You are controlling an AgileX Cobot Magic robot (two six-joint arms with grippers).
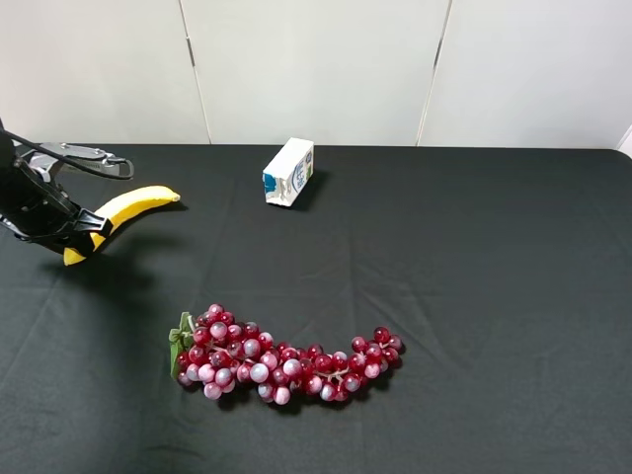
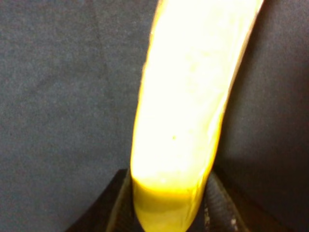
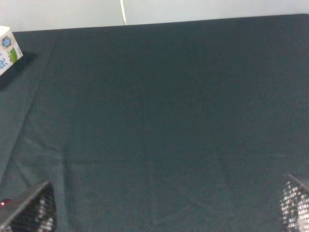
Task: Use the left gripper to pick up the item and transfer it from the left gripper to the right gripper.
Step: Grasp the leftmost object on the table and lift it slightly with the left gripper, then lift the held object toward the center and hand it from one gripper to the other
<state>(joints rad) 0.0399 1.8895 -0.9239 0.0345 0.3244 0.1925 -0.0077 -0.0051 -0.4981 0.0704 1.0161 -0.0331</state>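
Note:
The yellow banana (image 1: 133,205) is at the far left of the black table, gripped near its lower end by my left gripper (image 1: 84,235). Its free tip points right and towards the back, and it seems held a little above the cloth, with a shadow under it. In the left wrist view the banana (image 2: 188,96) fills the middle, and a black finger (image 2: 223,205) presses it on each side. My right gripper (image 3: 166,193) is open and empty over bare cloth; only its fingertips (image 3: 36,210) show. It is outside the exterior high view.
A red grape bunch (image 1: 286,360) lies at the front centre-left. A small white-and-blue carton (image 1: 289,171) stands near the back centre and also shows in the right wrist view (image 3: 8,55). The black cloth (image 1: 494,276) covers the table, with a white wall behind.

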